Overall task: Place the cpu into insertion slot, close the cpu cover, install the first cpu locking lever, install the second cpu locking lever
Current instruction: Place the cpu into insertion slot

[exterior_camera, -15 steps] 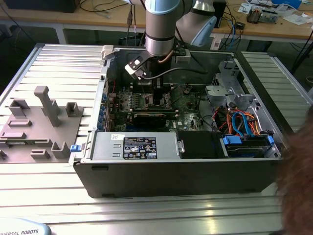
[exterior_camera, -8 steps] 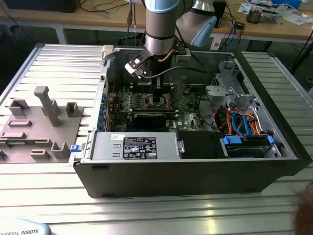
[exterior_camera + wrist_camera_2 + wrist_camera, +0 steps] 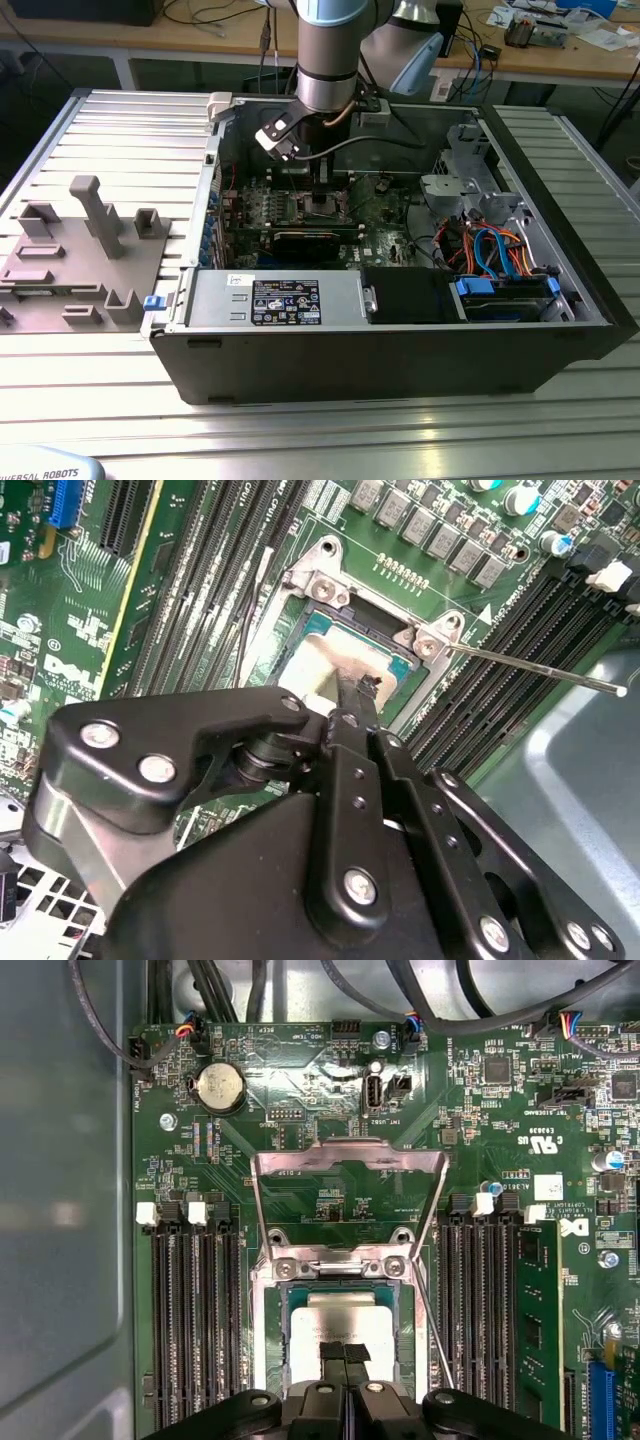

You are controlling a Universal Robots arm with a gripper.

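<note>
In the insertion slot [image 3: 272,1350], the cpu [image 3: 345,1312]; at one slot edge, the cpu cover [image 3: 350,1153] (tilted up, off it); either side, memory slots [image 3: 190,1330].

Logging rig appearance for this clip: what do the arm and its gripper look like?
The arm is a silver-grey cylinder with a pale blue joint cap and a black band. A black cable loops off its wrist. The gripper is black: flat linkage bars pinned with silver screws, ending in two fingers.
</note>
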